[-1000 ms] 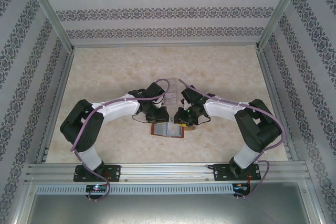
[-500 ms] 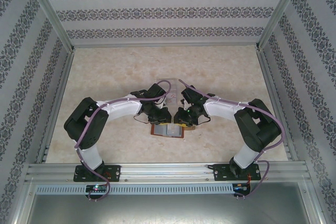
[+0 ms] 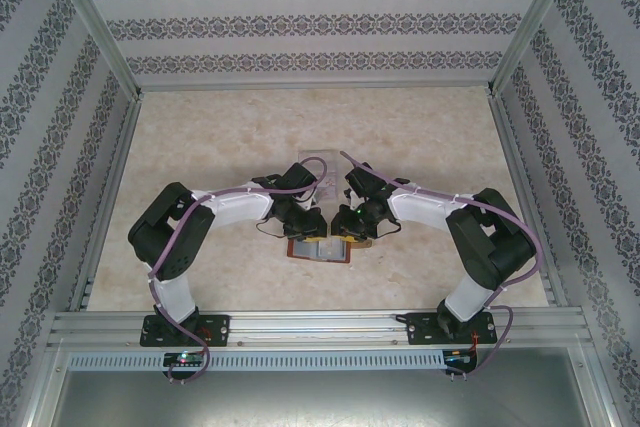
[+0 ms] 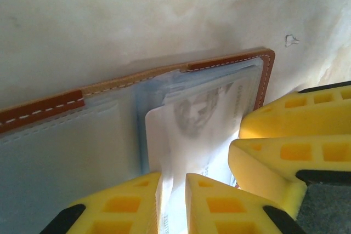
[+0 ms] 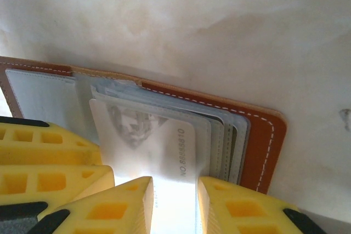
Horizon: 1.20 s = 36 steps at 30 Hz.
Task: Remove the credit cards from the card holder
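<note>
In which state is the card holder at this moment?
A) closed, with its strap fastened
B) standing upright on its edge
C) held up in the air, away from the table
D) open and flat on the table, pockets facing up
D: the card holder lies opened flat on the table, its grey-blue inner pockets facing up, with a credit card showing in them.

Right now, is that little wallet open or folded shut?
Open: the card holder lies spread flat, grey-blue pockets facing up.
</note>
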Available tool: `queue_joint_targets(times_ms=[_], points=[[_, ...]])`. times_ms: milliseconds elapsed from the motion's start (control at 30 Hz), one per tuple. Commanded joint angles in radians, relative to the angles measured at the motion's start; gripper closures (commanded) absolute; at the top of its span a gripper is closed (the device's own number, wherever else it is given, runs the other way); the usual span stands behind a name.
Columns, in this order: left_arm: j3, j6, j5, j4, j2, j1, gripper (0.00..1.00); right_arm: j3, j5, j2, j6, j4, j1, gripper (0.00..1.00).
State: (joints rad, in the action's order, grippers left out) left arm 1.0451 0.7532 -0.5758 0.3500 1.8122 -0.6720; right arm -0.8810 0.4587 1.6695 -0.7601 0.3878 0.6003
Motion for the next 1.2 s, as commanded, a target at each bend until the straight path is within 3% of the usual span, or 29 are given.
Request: queue_joint_targets(times_ms=[0,300,1167], points=[[-0.001,-0.001,0.010,0.008,0.012,0.012,0.81,0.004,-0.009,0.025,0.013,0.023,0.013,0.69],[0.022,-0.039,0.068,0.088,-0.011,0.012,0.80,0.002,-0.011,0.026,0.021,0.032,0.012,0.69],[0.010,-0.036,0.066,0.080,-0.047,0.030,0.72,0.004,-0.013,0.028,0.026,0.035,0.011,0.69]])
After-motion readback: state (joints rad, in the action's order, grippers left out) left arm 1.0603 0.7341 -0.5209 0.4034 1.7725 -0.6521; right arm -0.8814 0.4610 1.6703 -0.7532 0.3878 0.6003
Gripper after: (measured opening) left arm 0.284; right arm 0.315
